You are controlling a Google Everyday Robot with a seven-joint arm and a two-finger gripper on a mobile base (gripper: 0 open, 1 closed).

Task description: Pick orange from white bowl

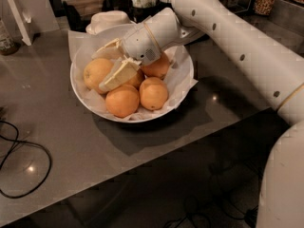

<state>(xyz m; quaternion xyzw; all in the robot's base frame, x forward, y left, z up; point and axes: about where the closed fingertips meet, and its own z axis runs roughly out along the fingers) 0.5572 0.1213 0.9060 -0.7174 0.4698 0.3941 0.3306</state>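
The white bowl (183, 87), lined with crinkled white paper, stands on the grey counter and holds several oranges. The largest, paler orange (95, 71) lies at the bowl's left side. My gripper (98, 73) reaches in from the upper right, open, with one finger (108, 51) above the pale orange and the other (118, 75) along its right side. Whether the fingers touch it I cannot tell. Smaller, deeper-orange oranges lie at the front (122, 100), front right (153, 93) and back right (156, 68); one more is partly hidden under the lower finger.
A small white lidded dish (108, 20) stands just behind the bowl. A black cable (21, 170) loops on the counter at left. A white stand (19, 18) and a jar (4, 39) are at the far left. The counter's front edge runs diagonally below the bowl.
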